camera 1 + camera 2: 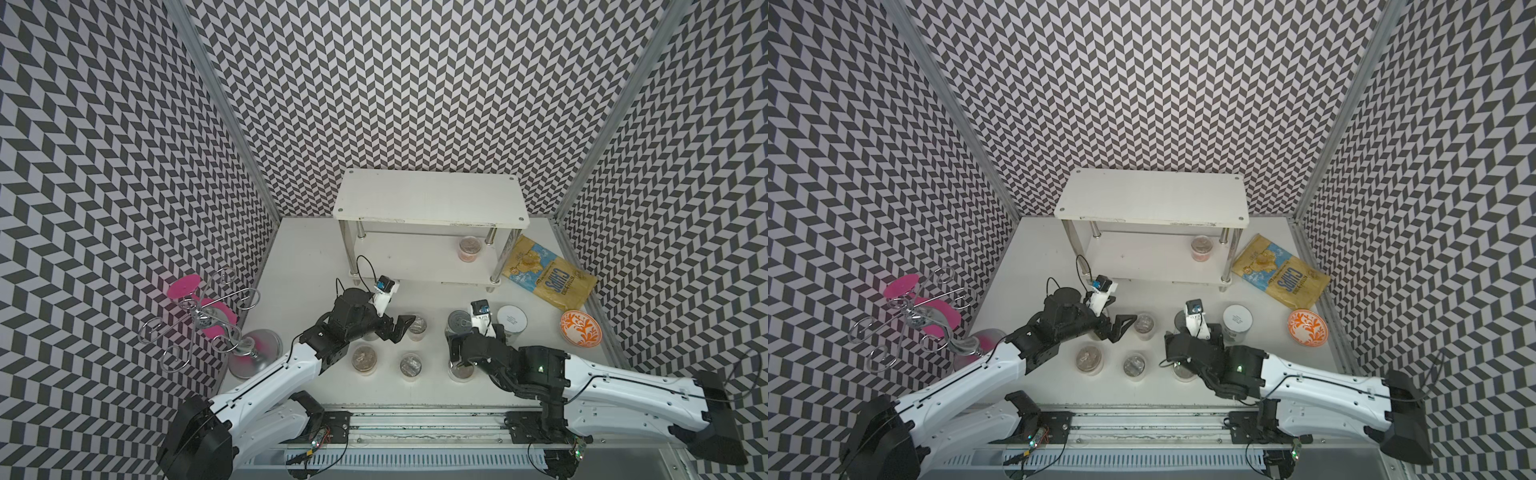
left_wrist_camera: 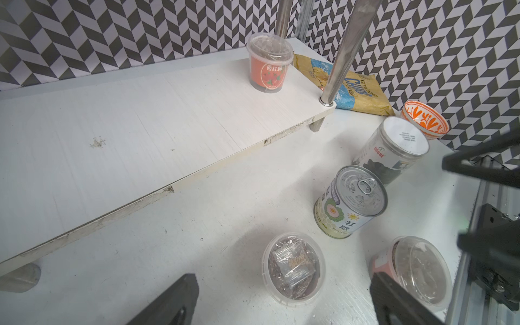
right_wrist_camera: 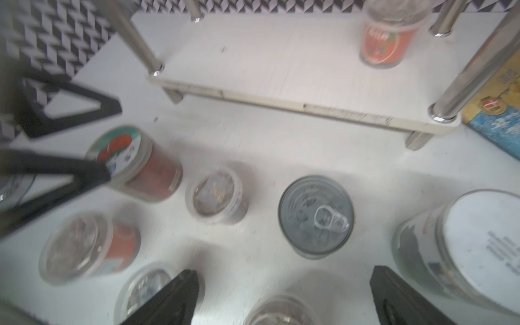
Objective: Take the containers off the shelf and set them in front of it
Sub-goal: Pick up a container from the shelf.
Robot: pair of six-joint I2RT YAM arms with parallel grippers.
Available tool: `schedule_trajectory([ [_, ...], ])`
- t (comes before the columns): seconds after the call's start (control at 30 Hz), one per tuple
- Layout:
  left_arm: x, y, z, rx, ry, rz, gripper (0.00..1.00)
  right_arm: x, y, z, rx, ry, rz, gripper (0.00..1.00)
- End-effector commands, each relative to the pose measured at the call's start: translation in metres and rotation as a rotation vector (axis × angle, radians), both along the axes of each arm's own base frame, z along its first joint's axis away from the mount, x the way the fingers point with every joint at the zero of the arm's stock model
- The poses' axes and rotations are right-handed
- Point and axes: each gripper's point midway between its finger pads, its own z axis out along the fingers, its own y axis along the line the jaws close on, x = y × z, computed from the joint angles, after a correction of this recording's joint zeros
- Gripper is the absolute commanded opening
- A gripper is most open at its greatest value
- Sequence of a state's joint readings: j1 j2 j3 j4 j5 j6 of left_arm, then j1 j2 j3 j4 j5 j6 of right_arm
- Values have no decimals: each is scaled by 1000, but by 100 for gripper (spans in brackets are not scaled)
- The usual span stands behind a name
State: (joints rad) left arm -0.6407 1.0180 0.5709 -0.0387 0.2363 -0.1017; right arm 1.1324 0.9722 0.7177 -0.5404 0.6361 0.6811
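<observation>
The white two-tier shelf (image 1: pixel 430 195) (image 1: pixel 1152 195) stands at the back. One clear cup with a red label (image 1: pixel 469 248) (image 2: pixel 267 67) (image 3: pixel 388 39) stands on its lower board, at the right end. In front of the shelf stand several cups, a pull-tab tin can (image 1: pixel 457 322) (image 2: pixel 349 202) (image 3: pixel 316 216), a white-lidded jar (image 1: pixel 512 320) (image 2: pixel 394 149) and a red-filled jar (image 3: pixel 135 166). My left gripper (image 1: pixel 401 328) (image 2: pixel 284 298) is open, just above a film-topped cup (image 2: pixel 294 268). My right gripper (image 1: pixel 473 347) (image 3: pixel 284 298) is open over another cup (image 1: pixel 461 372), holding nothing.
A yellow-blue chips bag (image 1: pixel 548 278) lies right of the shelf, and an orange-patterned bowl (image 1: pixel 580 328) sits by the right wall. A chrome wire stand with pink discs (image 1: pixel 203 320) fills the left side. The table's front rail (image 1: pixel 415 419) runs beneath both arms.
</observation>
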Motion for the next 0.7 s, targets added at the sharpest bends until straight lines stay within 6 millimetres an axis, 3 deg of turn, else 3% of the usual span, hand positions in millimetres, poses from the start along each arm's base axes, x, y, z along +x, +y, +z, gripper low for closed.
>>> schedule_trajectory([
  [0.0, 6, -5, 15, -23, -33, -15, 100, 39, 10, 43, 70, -136, 45, 100],
  [0.2, 11, -6, 18, -21, -37, -6, 100, 103, 10, 48, 44, -186, -15, 100],
  [0.4, 16, -7, 20, -23, -43, 7, 100, 170, -6, 42, 42, -189, -167, 99],
  [0.67, 21, -4, 19, -45, -41, 49, 100, 227, -34, 17, 15, -149, -352, 100],
])
